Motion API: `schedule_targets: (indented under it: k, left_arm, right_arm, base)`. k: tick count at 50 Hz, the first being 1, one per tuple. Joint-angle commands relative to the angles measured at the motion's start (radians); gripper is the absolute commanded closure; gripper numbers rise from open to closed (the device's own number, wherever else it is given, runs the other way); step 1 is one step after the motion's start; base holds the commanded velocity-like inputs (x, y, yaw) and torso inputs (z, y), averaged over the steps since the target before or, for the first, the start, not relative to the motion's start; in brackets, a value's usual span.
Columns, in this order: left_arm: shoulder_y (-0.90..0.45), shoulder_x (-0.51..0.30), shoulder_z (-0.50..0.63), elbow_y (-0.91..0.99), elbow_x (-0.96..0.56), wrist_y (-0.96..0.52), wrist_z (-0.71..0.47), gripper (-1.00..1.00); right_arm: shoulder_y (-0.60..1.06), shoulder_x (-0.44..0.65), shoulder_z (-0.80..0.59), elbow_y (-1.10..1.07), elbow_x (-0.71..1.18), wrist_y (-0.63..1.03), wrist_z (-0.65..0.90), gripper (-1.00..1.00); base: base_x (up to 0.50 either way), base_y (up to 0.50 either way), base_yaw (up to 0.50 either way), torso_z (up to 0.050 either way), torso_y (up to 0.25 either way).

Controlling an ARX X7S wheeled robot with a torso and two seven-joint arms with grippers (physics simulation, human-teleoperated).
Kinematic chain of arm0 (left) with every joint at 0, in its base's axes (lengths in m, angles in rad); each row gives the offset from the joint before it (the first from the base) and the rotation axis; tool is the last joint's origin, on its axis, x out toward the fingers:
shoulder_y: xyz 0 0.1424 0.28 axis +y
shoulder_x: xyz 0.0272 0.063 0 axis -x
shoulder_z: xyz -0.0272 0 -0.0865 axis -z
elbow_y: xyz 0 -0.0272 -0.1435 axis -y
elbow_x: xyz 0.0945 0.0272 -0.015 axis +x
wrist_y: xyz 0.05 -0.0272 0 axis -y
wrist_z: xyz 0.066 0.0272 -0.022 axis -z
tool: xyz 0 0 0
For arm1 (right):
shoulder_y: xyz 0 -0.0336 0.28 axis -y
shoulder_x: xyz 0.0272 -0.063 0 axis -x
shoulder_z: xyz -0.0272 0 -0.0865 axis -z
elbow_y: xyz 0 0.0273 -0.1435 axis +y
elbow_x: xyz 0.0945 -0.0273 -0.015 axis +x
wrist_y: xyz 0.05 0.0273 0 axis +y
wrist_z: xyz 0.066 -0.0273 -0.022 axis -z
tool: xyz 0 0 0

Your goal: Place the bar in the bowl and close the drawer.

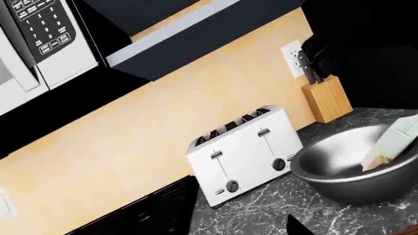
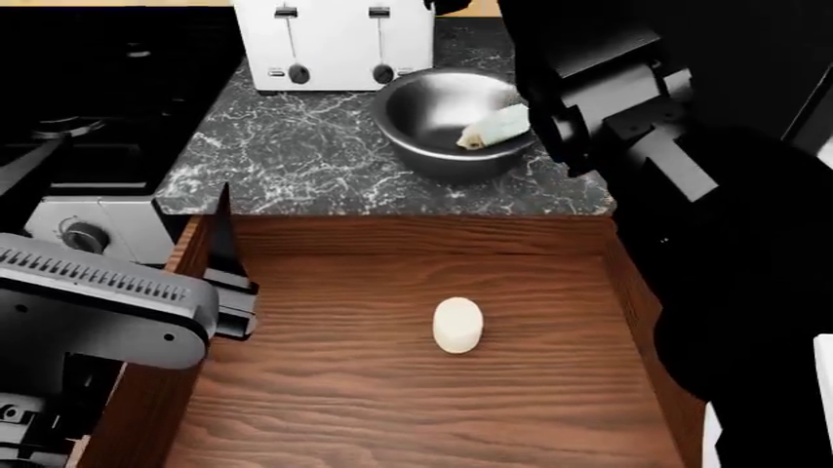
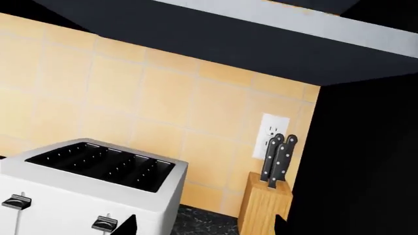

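Note:
The bar [image 2: 496,128], cream with a tan end, lies inside the steel bowl [image 2: 423,107] on the counter, leaning against its right wall. The left wrist view shows the bar [image 1: 392,143] in the bowl [image 1: 346,178] as well. Below the counter the reddish-brown drawer [image 2: 351,400] stands pulled open, its handle out of view. My left gripper [image 1: 242,230] is open with only counter between its tips, and its arm [image 2: 104,312] sits over the drawer's left edge. My right gripper [image 3: 203,227] is open and empty, up behind the bowl, facing the backsplash.
A short white cylinder [image 2: 457,325] lies in the middle of the drawer. A white toaster [image 2: 332,39] stands behind the bowl. A knife block [image 3: 265,200] is in the back corner, a stove [image 2: 78,107] to the left, and a microwave [image 1: 39,39] hangs above.

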Motion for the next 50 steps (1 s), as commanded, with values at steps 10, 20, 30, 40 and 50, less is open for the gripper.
schedule_targets:
  k: [10, 20, 30, 40, 50]
  left_arm:
    - [0.007, -0.027, 0.007, 0.007, -0.012, 0.025, -0.005, -1.00]
    - [0.004, -0.036, 0.012, 0.008, -0.015, 0.036, -0.009, -1.00]
    - [-0.010, -0.024, 0.026, 0.000, -0.006, 0.032, -0.010, -1.00]
    - [-0.013, -0.001, 0.046, -0.018, 0.021, 0.033, -0.001, -1.00]
    - [-0.018, 0.010, 0.055, -0.026, 0.033, 0.033, 0.003, -1.00]
  right_arm:
    - [0.016, 0.000, 0.003, 0.007, 0.002, 0.001, -0.012, -1.00]
    - [0.021, 0.000, 0.001, 0.009, 0.025, 0.081, -0.084, -1.00]
    - [0.045, 0.000, -0.010, -0.002, 0.056, 0.140, -0.162, -1.00]
    - [0.089, 0.000, -0.024, -0.054, 0.087, 0.203, -0.235, -1.00]
    - [0.110, 0.111, -0.016, -0.312, 0.114, 0.172, -0.112, -1.00]
  base:
    - [0.00, 0.00, 0.00, -0.008, 0.250]
    - [0.00, 0.00, 0.00, -0.008, 0.250]
    - [0.00, 0.00, 0.00, -0.008, 0.250]
    - [0.00, 0.00, 0.00, -0.008, 0.250]
    - [0.00, 0.00, 0.00, -0.008, 0.250]
